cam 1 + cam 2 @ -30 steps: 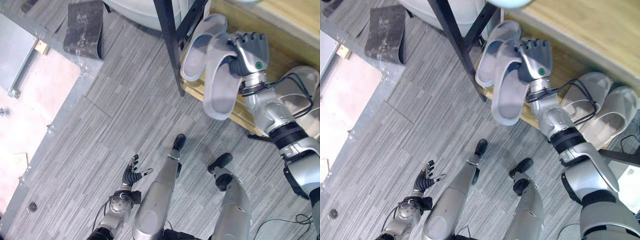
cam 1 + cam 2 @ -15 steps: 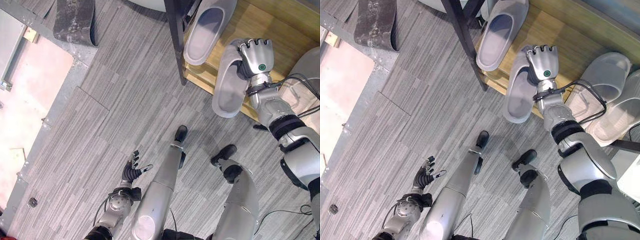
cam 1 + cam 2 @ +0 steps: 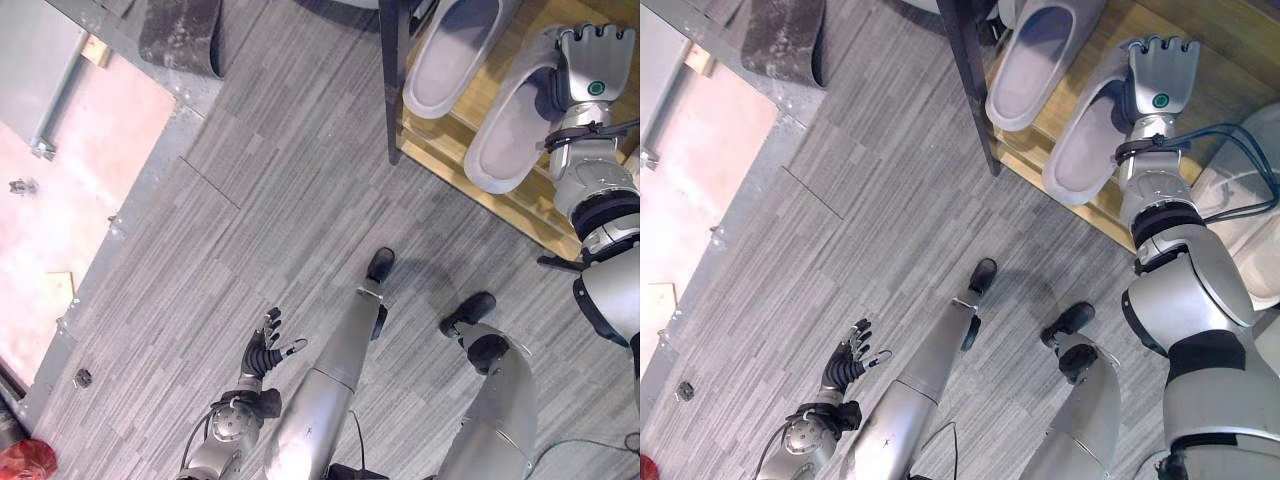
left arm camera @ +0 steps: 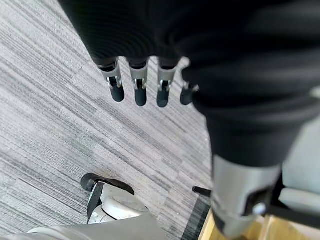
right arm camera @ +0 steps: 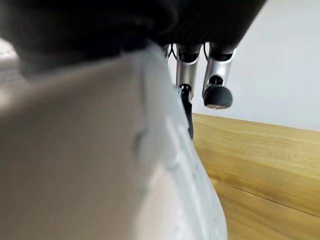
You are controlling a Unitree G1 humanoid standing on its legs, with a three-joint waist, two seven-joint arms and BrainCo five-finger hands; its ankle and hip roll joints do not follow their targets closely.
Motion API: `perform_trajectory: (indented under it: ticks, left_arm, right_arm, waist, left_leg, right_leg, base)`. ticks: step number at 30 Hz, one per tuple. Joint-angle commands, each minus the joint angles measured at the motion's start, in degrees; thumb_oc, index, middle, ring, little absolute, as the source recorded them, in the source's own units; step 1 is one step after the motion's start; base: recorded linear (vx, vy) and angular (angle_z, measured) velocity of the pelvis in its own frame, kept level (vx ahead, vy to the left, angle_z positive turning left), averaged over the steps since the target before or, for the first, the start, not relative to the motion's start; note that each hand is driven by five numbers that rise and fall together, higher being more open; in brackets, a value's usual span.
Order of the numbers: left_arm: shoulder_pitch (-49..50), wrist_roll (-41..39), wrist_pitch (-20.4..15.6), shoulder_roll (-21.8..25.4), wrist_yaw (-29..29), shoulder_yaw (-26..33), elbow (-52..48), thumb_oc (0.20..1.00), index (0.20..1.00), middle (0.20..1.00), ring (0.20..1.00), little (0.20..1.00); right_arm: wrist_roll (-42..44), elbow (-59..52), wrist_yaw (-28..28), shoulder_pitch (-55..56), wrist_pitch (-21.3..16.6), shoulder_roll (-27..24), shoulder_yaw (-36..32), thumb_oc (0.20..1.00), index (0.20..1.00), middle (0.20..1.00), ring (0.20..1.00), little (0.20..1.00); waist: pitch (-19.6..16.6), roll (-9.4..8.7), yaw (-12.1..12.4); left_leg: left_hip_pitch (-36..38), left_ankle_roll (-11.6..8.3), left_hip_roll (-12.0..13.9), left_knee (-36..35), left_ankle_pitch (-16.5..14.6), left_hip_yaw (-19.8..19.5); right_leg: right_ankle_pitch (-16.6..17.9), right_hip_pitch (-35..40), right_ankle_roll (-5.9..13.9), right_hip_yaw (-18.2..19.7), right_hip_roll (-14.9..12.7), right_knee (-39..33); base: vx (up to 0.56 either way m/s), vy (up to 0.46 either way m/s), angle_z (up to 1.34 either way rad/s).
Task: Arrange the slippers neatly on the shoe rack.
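On wooden shoe rack (image 3: pixel 470 170) above grey floor (image 3: pixel 250 230), right hand (image 3: pixel 1160 75) fingers curled round slipper (image 3: pixel 1085 150)

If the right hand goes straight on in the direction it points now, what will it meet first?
Probably nothing soon. The right hand, shut on a slipper, points deeper over the wooden shelf. The shelf ahead looks bare; beyond it there is a pale surface, maybe a wall, but depth is unclear.
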Motion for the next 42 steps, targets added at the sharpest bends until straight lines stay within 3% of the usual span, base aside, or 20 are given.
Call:
perform_trajectory:
  ticks: [1,9,16,22,28,31,32,37,42]
  left_arm:
    - [1.75,-2.11,-1.7,1.04,-0.99,-1.52,0.1,1.0,1.0,1.0,1.0,1.0]
    - [0.79,-1.65,-1.42,0.73,-1.13,-1.41,-0.86,1.0,1.0,1.0,1.0,1.0]
    - [-1.01,-1.49,-1.25,-0.04,-0.07,-1.26,0.29,1.0,1.0,1.0,1.0,1.0]
    - [-2.72,-0.39,-0.81,-0.95,1.73,-1.21,2.09,1.0,1.0,1.0,1.0,1.0]
    - [-3.71,1.38,-0.77,-2.29,2.5,-3.02,4.38,1.0,1.0,1.0,1.0,1.0]
    - [-3.69,2.02,-0.81,-2.33,2.58,-3.81,4.64,1.0,1.0,1.0,1.0,1.0]
    - [-10.81,1.09,1.41,-4.2,4.47,-2.17,9.52,1.0,1.0,1.0,1.0,1.0]
    - [-13.07,-0.57,-1.03,-4.7,4.26,-3.75,9.06,1.0,1.0,1.0,1.0,1.0]
    - [-10.27,-1.22,-0.75,-4.15,3.69,-2.96,8.51,1.0,1.0,1.0,1.0,1.0]
  right_arm:
    - [4.19,0.86,1.7,-2.53,1.44,-8.21,2.93,1.0,1.0,1.0,1.0,1.0]
    - [8.6,0.02,2.96,-4.4,-0.04,-8.17,1.42,1.0,1.0,1.0,1.0,1.0]
    - [8.62,-7.06,1.87,-3.94,-0.6,-3.88,0.62,1.0,1.0,1.0,1.0,1.0]
    - [6.4,-25.19,-2.17,-0.13,0.44,-1.52,-5.19,1.0,1.0,1.0,1.0,1.0]
    - [5.53,-43.19,-6.56,8.15,-0.81,1.53,-17.93,1.0,1.0,1.0,1.0,1.0]
    - [5.49,-45.41,-6.7,11.15,-1.15,2.47,-20.47,1.0,1.0,1.0,1.0,1.0]
    - [4.34,-49.2,-5.57,12.93,-1.3,3.86,-21.22,1.0,1.0,1.0,1.0,1.0]
    - [7.22,-46.58,-7.42,11.85,-0.84,6.46,-22.78,1.0,1.0,1.0,1.0,1.0]
    - [15.65,-48.16,-8.25,18.32,-6.62,10.46,-28.55,1.0,1.0,1.0,1.0,1.0]
  waist:
    - [1.24,2.23,1.13]
    - [1.29,2.15,0.99]
    - [2.4,1.39,-0.6]
    - [3.5,0.79,-2.65]
    - [4.57,0.72,-4.3]
    - [4.61,0.77,-4.5]
    - [4.12,-0.14,-6.14]
    - [3.95,-0.32,-7.21]
    - [3.94,-0.15,-7.87]
  left_leg:
    - [0.18,0.32,0.81,1.61,-5.54,0.66]
    - [2.48,0.51,0.81,-1.25,-4.93,0.89]
    - [5.07,0.46,1.44,-3.41,-4.37,1.12]
    - [8.09,0.48,2.15,-6.49,-3.61,1.26]
    - [10.22,0.66,2.4,-8.42,-3.39,1.17]
    - [11.11,0.74,2.58,-9.05,-3.34,1.09]
    - [11.81,0.72,2.89,-9.34,-3.42,1.33]
    - [12.54,0.87,3.14,-9.77,-3.66,1.86]
    - [13.9,0.82,3.35,-11.02,-3.56,1.92]
  right_leg:
    - [-4.83,1.36,3.89,-0.25,1.38,0.52]
    - [-4.33,3.05,4.34,-0.35,1.74,-1.39]
    - [-3.09,5.61,4.43,-0.61,2.8,-4.23]
    - [-1.57,8.37,4.75,-1.23,3.85,-7.72]
    - [-0.57,10.92,5.23,-1.94,4.49,-10.75]
    - [-0.32,11.55,5.36,-2.04,4.57,-11.32]
    - [-0.1,12.04,5.35,-1.7,5.03,-11.86]
    - [0.42,12.6,5.53,-1.57,5.23,-12.69]
    - [0.72,14.21,5.7,-1.94,5.48,-13.76]
  base:
    - [0.02,-0.011,0.03]
    - [0.03,-0.008,0.02]
    - [-0.01,-0.01,-0.07]
    - [-0.01,-0.01,-0.07]
    - [0.01,0.002,-0.05]
    - [0.03,0.026,-0.05]
    - [0.03,0.035,-0.06]
    - [0.03,0.033,-0.11]
    - [0.02,0.013,-0.06]
